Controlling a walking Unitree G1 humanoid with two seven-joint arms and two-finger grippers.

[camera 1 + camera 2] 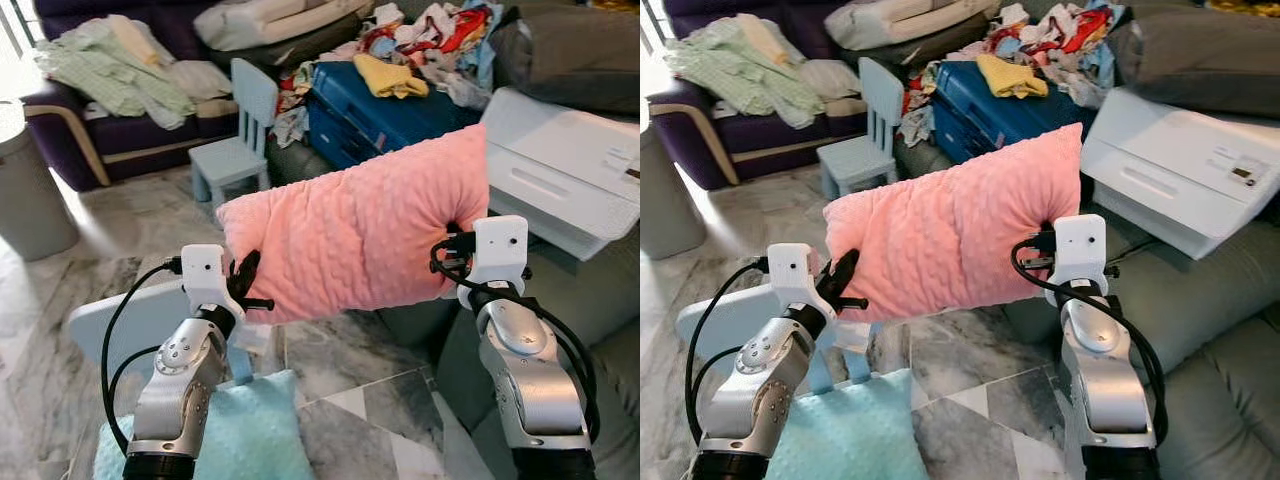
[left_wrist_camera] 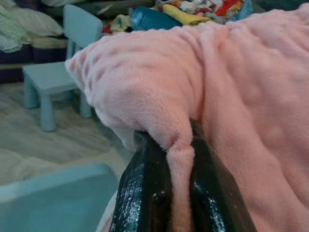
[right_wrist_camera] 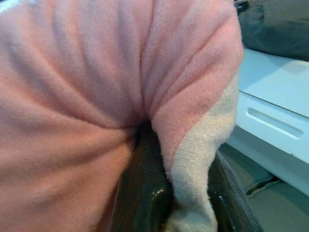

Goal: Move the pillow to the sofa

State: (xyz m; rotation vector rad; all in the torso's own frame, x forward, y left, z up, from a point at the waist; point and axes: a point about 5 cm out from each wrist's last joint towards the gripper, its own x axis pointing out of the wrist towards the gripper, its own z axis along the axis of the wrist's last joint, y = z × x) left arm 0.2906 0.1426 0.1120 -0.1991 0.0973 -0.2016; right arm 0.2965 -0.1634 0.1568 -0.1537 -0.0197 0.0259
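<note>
A pink fleece pillow (image 1: 360,230) hangs in the air between my two arms, tilted with its right end higher. My left gripper (image 1: 246,282) is shut on the pillow's lower left edge; a fold of pink fabric (image 2: 179,164) is pinched between its black fingers. My right gripper (image 1: 452,240) is shut on the pillow's right side, where pink and cream fabric (image 3: 193,159) bunches between its fingers. A dark purple sofa (image 1: 110,140) stands at the far left, piled with clothes. A grey sofa (image 1: 1220,300) lies close on the right.
A small light-blue chair (image 1: 235,140) stands ahead on the marble floor. Behind the pillow are a blue suitcase (image 1: 380,115) and a heap of clothes. A white box (image 1: 570,165) rests on the grey sofa. A teal cushion (image 1: 240,435) and pale blue stool (image 1: 140,315) lie below my left arm.
</note>
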